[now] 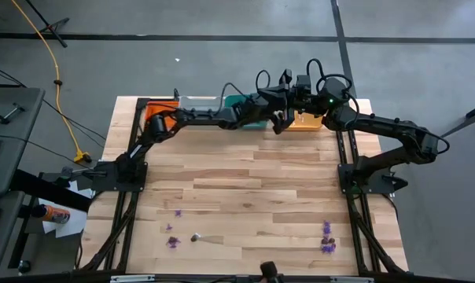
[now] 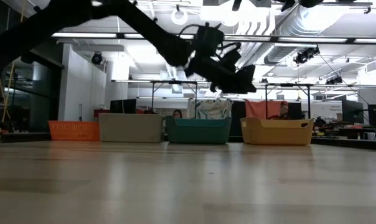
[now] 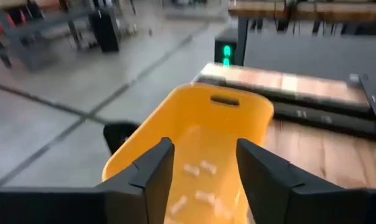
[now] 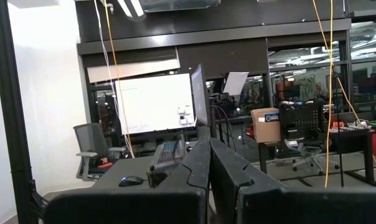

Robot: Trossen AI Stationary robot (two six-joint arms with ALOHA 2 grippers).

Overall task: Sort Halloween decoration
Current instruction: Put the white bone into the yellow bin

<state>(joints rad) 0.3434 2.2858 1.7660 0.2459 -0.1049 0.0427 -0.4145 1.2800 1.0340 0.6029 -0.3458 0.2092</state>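
Four trays are lined up along the far edge of the wooden table (image 1: 245,181): an orange tray (image 1: 157,118), a grey tray (image 2: 131,127), a green tray (image 2: 198,130) and a yellow tray (image 3: 194,140). The left gripper (image 3: 203,165) is reached across the far edge and held above the yellow tray; its fingers (image 3: 152,168) are seen apart in the left wrist view, with nothing between them. Several pale whitish trinkets (image 3: 200,180) are seen lying on the yellow tray's floor, below the gap between the fingers. The right gripper (image 4: 210,165) is raised at the far right of the table, just beside the left one in the high view, pointed out at the room, its fingers pressed together on nothing. Purple trinkets (image 1: 327,238) are left in a small cluster near the table's front right; more purple trinkets (image 1: 173,236) are scattered near the front left, with one dark trinket (image 1: 195,237) just beside them. No brand, label or legible writing can be made out on the trays or trinkets. A cardboard box (image 4: 267,124) with a blue label, too small to read, is seen in the room in the right wrist view, near a whiteboard (image 4: 155,102) with unreadable marks. Two seated persons are partly visible behind the trays in the low view.
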